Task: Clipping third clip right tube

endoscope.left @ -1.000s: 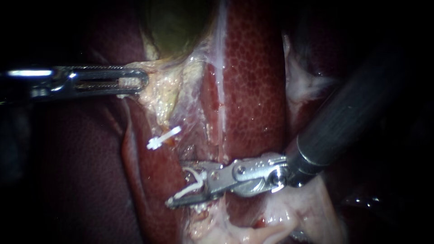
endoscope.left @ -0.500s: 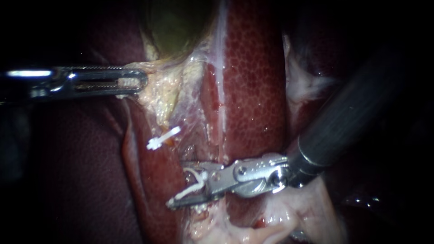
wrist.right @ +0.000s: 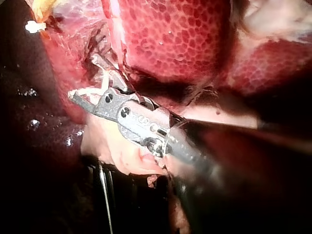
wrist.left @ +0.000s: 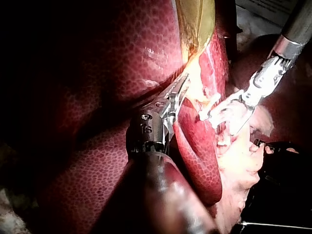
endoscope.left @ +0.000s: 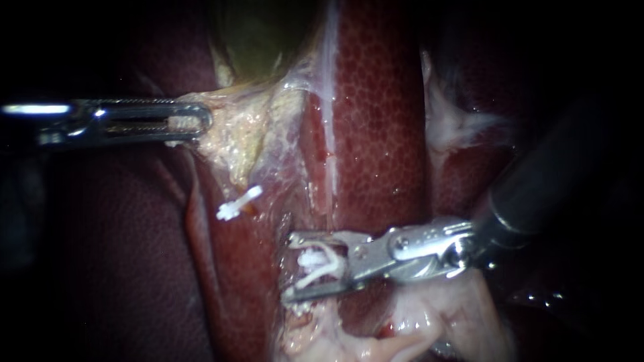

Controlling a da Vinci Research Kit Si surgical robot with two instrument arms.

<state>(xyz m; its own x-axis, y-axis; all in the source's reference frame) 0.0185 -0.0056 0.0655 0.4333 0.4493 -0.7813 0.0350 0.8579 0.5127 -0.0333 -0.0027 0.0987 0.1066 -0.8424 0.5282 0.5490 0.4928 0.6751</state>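
My right instrument (endoscope.left: 290,265) has its jaws spread, both bearing on the white clip (endoscope.left: 315,263) seated between them. I cannot tell whether a tube lies inside. Beyond the tips, toward my left instrument (endoscope.left: 201,121), sits a second clip (endoscope.left: 238,203). The left jaws pinch pale tissue (endoscope.left: 235,137) at the gallbladder's (endoscope.left: 255,40) edge.

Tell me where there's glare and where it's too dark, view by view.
Endoscope view: glare streaks on the left instrument; the right instrument's shaft lies in shadow. Left wrist view: liver lit ahead, deep shadow beside the shaft. Right wrist view: liver brightly lit, wet glints on dark tissue beside the instrument.
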